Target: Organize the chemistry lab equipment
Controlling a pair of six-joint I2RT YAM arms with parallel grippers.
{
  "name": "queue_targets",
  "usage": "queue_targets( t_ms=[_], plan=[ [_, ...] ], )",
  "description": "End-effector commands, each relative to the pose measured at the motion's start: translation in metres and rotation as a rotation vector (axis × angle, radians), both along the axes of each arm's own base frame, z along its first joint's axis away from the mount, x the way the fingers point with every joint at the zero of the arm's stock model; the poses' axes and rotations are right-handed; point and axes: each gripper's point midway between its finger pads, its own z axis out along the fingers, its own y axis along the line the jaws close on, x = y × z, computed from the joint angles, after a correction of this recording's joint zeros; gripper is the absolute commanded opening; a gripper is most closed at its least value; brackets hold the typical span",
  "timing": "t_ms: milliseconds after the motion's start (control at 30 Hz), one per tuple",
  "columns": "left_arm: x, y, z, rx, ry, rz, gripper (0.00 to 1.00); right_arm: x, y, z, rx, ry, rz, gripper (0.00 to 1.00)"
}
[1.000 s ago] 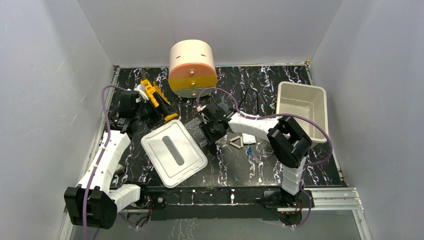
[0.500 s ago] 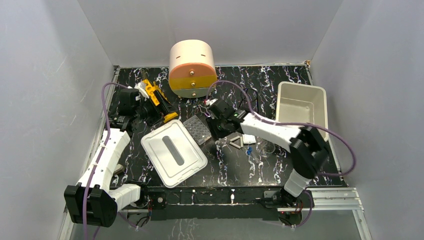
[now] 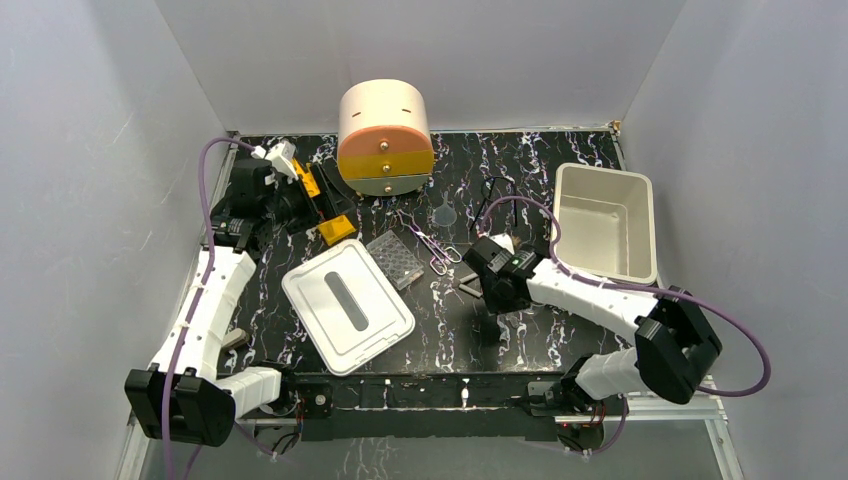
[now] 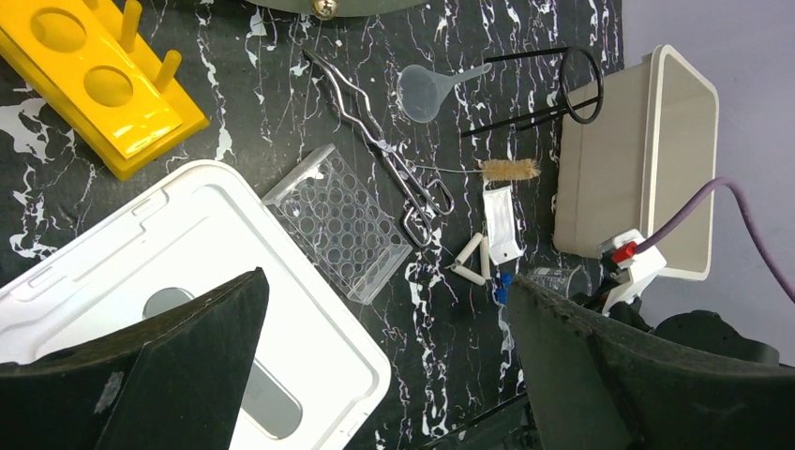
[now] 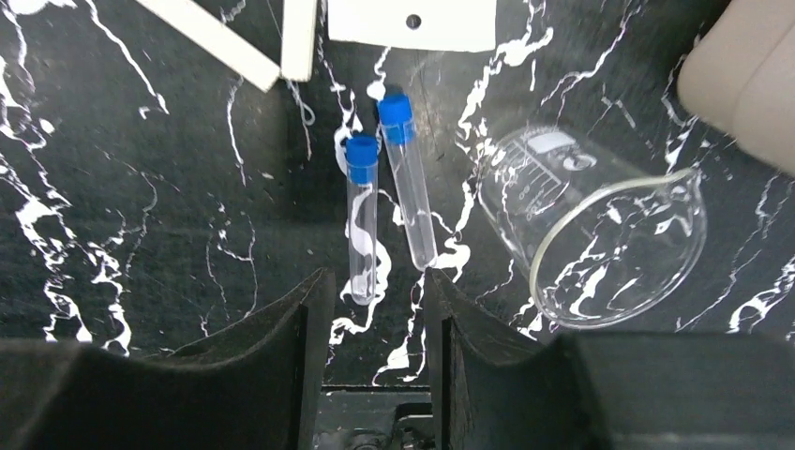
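Observation:
My left gripper (image 4: 384,361) hangs wide open and empty, high over the white lid (image 4: 216,300); in the top view it (image 3: 318,208) is by the yellow rack (image 3: 337,230). The rack (image 4: 103,80), clear well plate (image 4: 342,225), scissors (image 4: 389,155), clear funnel (image 4: 422,92), black ring stand, small brush (image 4: 511,170) and white triangle (image 4: 473,261) all lie on the table. My right gripper (image 5: 373,305) stands open, low over two blue-capped test tubes (image 5: 362,216); the left tube's tip lies just ahead of the gap. A clear beaker (image 5: 600,234) lies on its side to the right.
The white rectangular bin (image 3: 605,215) stands at the right and the round peach and yellow drawer unit (image 3: 385,135) at the back. The grey-slotted lid (image 3: 347,305) lies front left. A white packet (image 5: 412,21) lies beyond the tubes.
My right arm has drawn back from beside the well plate to the near right, over the test tubes. My left gripper has opened wider and risen a little, the yellow rack left on the table.

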Motion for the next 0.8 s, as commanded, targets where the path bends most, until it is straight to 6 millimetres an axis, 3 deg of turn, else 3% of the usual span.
queue_targets(
  t_ms=[0, 200, 767],
  plan=[
    [0.001, -0.003, 0.01, 0.002, -0.017, -0.023, 0.98, -0.005, 0.009, 0.002, 0.102, -0.014, -0.035, 0.48],
    [-0.001, -0.01, 0.007, -0.043, 0.007, -0.038, 0.98, -0.011, 0.015, -0.015, 0.131, 0.022, -0.026, 0.45],
    [-0.003, -0.012, 0.009, -0.069, 0.016, -0.031, 0.98, -0.014, 0.006, -0.046, 0.057, 0.059, -0.07, 0.4]
  ],
)
